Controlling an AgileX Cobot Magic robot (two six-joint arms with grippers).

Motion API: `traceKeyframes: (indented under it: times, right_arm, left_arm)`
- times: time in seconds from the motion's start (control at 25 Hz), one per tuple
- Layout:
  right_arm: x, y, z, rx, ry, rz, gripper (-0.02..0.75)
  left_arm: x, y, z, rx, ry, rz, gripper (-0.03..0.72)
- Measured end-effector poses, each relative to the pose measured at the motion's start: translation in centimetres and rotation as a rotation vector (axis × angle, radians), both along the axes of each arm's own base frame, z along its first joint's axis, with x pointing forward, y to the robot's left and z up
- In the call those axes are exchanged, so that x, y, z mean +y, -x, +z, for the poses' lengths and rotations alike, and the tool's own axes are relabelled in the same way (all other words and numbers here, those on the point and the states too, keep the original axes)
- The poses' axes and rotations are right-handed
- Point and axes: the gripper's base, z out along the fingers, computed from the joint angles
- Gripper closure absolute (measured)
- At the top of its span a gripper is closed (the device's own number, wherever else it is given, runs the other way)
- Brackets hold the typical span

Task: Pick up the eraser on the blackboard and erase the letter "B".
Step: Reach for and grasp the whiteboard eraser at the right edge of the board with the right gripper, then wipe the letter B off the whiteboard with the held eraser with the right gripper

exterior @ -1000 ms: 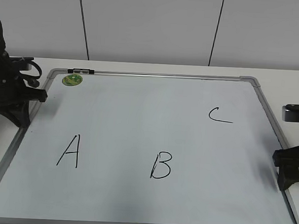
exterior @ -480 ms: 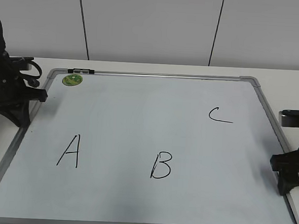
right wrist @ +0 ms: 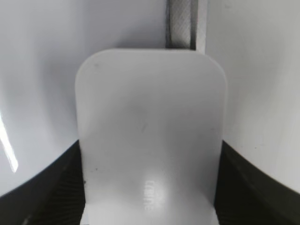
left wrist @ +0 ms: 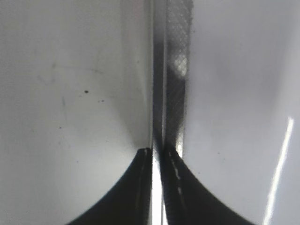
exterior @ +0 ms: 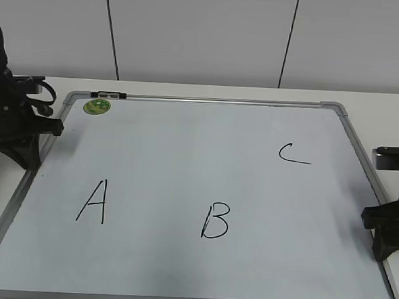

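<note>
The blackboard [exterior: 206, 143] lies flat and bears the black letters A, B and C. The letter "B" [exterior: 215, 221] is whole, at the front middle. The eraser [right wrist: 150, 117] fills the right wrist view, lying over the board's right frame; in the exterior view it is partly visible at the right edge, below the gripper. My right gripper [exterior: 385, 242] [right wrist: 150, 143] is at the board's right edge, its fingers pressed to both sides of the eraser. My left gripper [exterior: 26, 154] [left wrist: 157, 152] is closed on the board's left frame.
The letter A [exterior: 92, 201] is at the front left and the letter C [exterior: 293, 154] at the back right. A round green magnet [exterior: 96, 106] and a black marker [exterior: 107, 94] lie at the board's back left corner. A white wall stands behind the table.
My right gripper has dropped slightly lower at the board's right edge. The left arm and the letters have not changed.
</note>
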Motion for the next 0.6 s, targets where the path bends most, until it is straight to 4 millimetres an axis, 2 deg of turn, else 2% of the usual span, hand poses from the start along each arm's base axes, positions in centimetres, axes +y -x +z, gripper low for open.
traceKeyframes:
  times: [0.24,0.4,0.48,0.6]
  right_arm:
    - [0.0,0.0,0.3,0.035,0.003,-0.005,0.216]
    - [0.3,-0.7,1.9,0.087,-0.017,0.002,0.216]
    - [0.9,-1.3,2.9,0.092,-0.027,0.038,0.216]
    - [3.2,-2.4,4.0,0.080,-0.031,0.119,0.216]
  left_arm:
    - [0.0,0.0,0.0,0.000,0.002,0.001,0.615]
    - [0.0,0.0,0.0,0.000,0.002,0.001,0.615]
    - [0.0,0.0,0.0,-0.001,0.002,0.001,0.615]
    - [0.0,0.0,0.0,-0.001,0.002,0.001,0.615]
